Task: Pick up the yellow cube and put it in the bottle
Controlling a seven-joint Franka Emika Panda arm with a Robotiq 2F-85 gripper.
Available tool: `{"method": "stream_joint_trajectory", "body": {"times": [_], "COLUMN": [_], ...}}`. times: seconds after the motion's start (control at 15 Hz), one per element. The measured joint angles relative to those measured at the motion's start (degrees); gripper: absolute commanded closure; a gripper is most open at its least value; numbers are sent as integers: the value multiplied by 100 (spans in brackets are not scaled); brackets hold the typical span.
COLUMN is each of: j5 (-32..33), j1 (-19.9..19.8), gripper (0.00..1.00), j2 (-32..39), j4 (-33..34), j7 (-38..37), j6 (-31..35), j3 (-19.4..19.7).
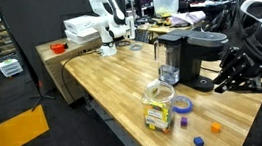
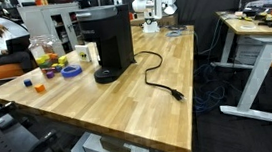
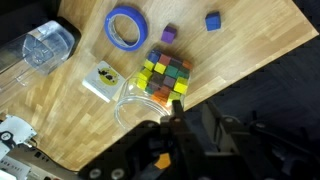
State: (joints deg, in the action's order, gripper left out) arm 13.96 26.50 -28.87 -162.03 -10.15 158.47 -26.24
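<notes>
The bottle (image 1: 159, 108) is a squat clear jar standing near the table's front edge, also seen in an exterior view (image 2: 44, 57). From above in the wrist view, the bottle (image 3: 160, 80) holds several small coloured blocks, some of them yellow. The yellow cube is in the bottle: none lies loose on the table. My gripper (image 1: 223, 80) hangs beside the coffee maker, well above the tabletop and apart from the bottle. In the wrist view the gripper (image 3: 190, 112) is a dark mass with its fingers a little apart. Nothing shows between them.
A black coffee maker (image 1: 191, 55) (image 2: 111, 43) stands mid-table with its cord (image 2: 156, 79) trailing across the wood. Near the bottle lie a blue tape ring (image 3: 127, 27), a purple cube (image 3: 169, 35), a blue cube (image 3: 213, 21), an orange cube (image 1: 216, 128) and a card.
</notes>
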Motion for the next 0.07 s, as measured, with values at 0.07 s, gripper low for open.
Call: {"method": "stream_joint_trajectory", "body": {"times": [0.07], "j5": [0], "j1": [0], "gripper": [72], "j2": [0], "j4": [0], "j7": [0], "j6": [0], "j3": [0]}}
